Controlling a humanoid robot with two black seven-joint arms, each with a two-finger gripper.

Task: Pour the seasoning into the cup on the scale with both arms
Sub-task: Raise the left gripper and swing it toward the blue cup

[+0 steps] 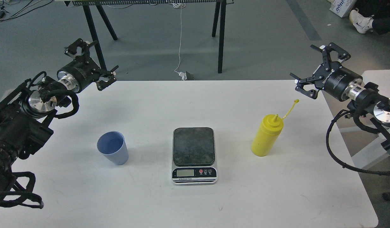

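Nothing is done yet. The cup (112,152) stands on the desk (277,202) left of the empty scale (194,155), the bottle (266,136) right. Left gripper (91,60) and right gripper (318,68) hover over the far corners, jaws wide, holding nothing.

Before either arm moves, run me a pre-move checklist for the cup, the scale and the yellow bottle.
1. Left gripper open and empty: ok.
2. Right gripper open and empty: ok.
3. Light blue cup upright on the white table, on the left gripper's side: ok.
4. Cup on the scale: not ok; it stands on the table left of the scale, whose weighing plate is bare.
5. Yellow squeeze bottle upright, cap off the nozzle and hanging on its tether: ok.
6. Scale switched on and zeroed: cannot tell; the display is too small to read.
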